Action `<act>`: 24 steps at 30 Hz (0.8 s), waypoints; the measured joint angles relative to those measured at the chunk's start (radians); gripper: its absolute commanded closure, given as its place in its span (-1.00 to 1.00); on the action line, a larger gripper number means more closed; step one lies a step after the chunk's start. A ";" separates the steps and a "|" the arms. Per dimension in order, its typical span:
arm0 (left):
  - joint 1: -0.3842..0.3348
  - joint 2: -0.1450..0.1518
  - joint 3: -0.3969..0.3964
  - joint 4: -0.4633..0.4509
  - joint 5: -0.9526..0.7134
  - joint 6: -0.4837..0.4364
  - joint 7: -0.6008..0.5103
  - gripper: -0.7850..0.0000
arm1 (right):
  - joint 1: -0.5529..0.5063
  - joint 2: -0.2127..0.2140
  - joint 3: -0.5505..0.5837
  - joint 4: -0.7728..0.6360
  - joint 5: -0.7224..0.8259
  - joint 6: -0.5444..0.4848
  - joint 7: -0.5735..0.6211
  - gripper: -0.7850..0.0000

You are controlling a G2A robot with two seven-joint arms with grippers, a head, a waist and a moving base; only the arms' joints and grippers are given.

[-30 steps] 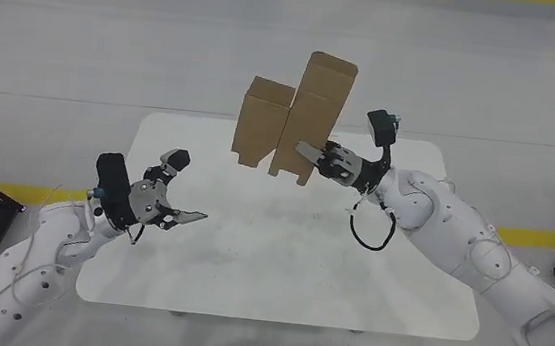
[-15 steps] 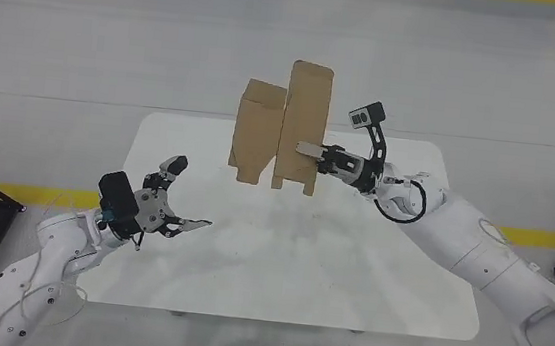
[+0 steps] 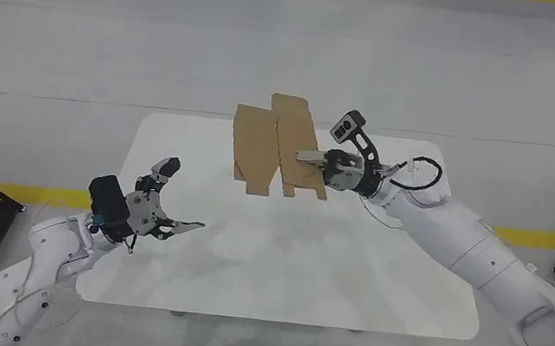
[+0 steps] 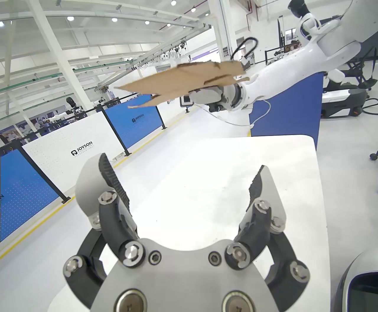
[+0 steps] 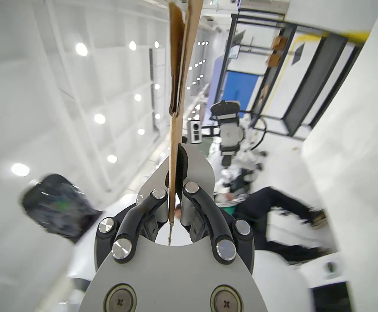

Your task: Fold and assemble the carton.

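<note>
Now the right hand (image 3: 311,157), clamped on the flat carton (image 3: 278,151), has swung it from upright to nearly level above the tabletop's (image 3: 347,280) far side. The left hand (image 3: 183,196) waits near-left, wide open and empty, so opening it out probably comes next.

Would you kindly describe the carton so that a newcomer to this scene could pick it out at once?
Start at the white table and look over its far edge, where the right gripper is shut on the carton. It is a flattened brown cardboard blank held off the table, the only brown thing there.
</note>
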 measured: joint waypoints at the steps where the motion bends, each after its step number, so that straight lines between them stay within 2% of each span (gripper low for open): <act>1: 0.002 -0.001 -0.002 -0.002 0.003 -0.002 0.001 -1.00 | 0.004 -0.009 0.005 0.021 0.071 0.059 0.063 1.00; 4: 0.006 -0.001 -0.009 -0.008 0.020 -0.009 0.001 -1.00 | 0.020 -0.028 0.014 0.070 0.132 0.118 0.150 1.00; 12: 0.009 -0.004 -0.013 -0.009 0.014 -0.019 -0.004 -1.00 | 0.022 -0.029 0.015 0.074 0.109 0.108 0.151 1.00; 14: 0.009 -0.004 -0.013 -0.009 0.014 -0.019 -0.004 -1.00 | 0.012 -0.031 0.003 0.060 0.128 0.131 0.154 1.00; 15: 0.009 -0.004 -0.013 -0.009 0.014 -0.019 -0.004 -1.00 | 0.008 -0.032 -0.002 0.055 0.151 0.166 0.161 1.00; 17: 0.009 -0.004 -0.013 -0.009 0.014 -0.018 -0.004 -1.00 | 0.009 -0.035 -0.007 0.057 0.209 0.322 0.194 1.00; 20: 0.009 -0.004 -0.013 -0.009 0.014 -0.018 -0.004 -1.00 | 0.011 -0.042 -0.008 0.071 0.272 0.612 0.264 1.00; 22: 0.009 -0.004 -0.013 -0.009 0.014 -0.018 -0.004 -1.00 | 0.010 -0.047 -0.021 0.062 0.322 0.734 0.243 1.00; 24: 0.009 -0.004 -0.013 -0.009 0.014 -0.018 -0.004 -1.00 | 0.014 -0.049 -0.036 0.051 0.373 0.792 0.179 1.00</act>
